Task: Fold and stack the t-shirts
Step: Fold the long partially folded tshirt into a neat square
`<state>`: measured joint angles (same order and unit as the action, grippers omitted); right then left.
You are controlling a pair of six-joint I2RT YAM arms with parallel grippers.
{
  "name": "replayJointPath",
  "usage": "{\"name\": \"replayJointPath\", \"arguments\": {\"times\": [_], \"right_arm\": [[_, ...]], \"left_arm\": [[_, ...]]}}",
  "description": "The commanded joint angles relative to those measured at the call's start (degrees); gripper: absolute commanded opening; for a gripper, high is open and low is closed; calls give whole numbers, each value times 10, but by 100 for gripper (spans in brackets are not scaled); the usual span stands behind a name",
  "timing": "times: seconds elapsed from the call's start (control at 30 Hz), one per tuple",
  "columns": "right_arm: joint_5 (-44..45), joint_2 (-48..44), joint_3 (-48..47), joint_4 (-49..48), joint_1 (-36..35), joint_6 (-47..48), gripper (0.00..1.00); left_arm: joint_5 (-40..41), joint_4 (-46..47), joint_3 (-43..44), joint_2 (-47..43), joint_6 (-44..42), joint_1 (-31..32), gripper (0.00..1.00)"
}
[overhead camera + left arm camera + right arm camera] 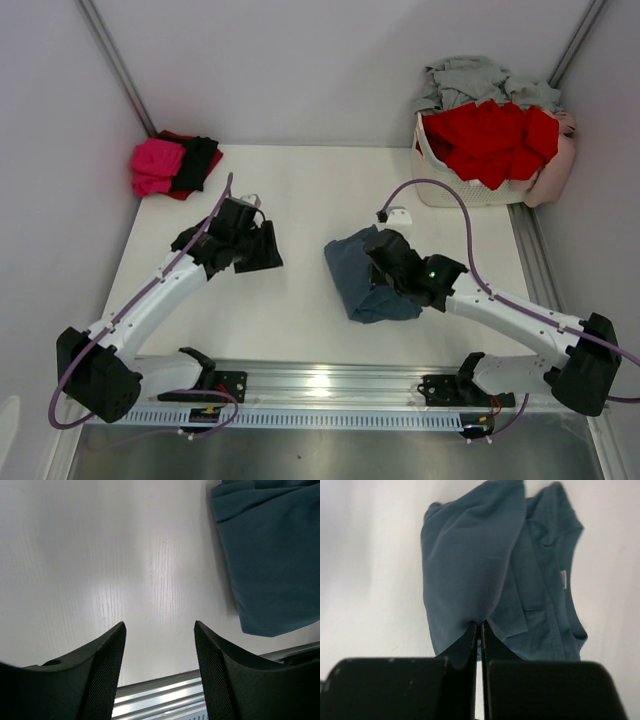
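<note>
While the right pincer [480, 627] pinches an edge of the limp, light blue-grey t-shirt [465, 565], the released left pincer [159, 630] could take another corner.

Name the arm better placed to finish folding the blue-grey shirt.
Right. The right end effector is shut on the blue-grey t-shirt; the left end effector hangs open over the table, apart from it.

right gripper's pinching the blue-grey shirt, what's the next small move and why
The right gripper is shut on a raised fold of the soft slate blue-grey t-shirt, which lies bunched; the left gripper hangs open over the white table. So probably draw that fold across and lay it flat.
</note>
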<state>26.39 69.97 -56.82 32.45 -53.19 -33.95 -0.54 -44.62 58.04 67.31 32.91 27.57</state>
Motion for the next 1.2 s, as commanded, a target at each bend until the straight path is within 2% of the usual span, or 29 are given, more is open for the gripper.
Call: {"name": "replayJointPath", "arguments": {"times": [0.0,0.1,0.23,0.33,0.47,0.6,0.7,0.97,1.17], "right_arm": [[94,-36,-11,58,-9,-33,0],[114,-38,-8,79,-14,-45,0],[106,-29,5,69,-16,-45,0],[69,-27,9,14,-17,-17,0],[3,14,-12,-77,-17,18,0],[-122,105,-84,-118,-17,46,0],[-190,162,-142,-157,-19,58,0],[-342,264,-301,-179,-29,74,0],[-350,322,-392,-150,-59,94,0]], "left_arm": [[-12,15,28,7,-12,-3,61],[-17,23,28,16,-10,-3,61],[-66,53,25,49,-3,-2,61],[-101,90,20,84,11,-2,63],[-124,138,8,81,27,-2,71],[-86,152,-12,26,26,-2,87],[-48,145,-24,1,30,-4,94],[5,105,-36,-58,48,-18,95],[95,59,-37,-100,68,-29,95]]}}
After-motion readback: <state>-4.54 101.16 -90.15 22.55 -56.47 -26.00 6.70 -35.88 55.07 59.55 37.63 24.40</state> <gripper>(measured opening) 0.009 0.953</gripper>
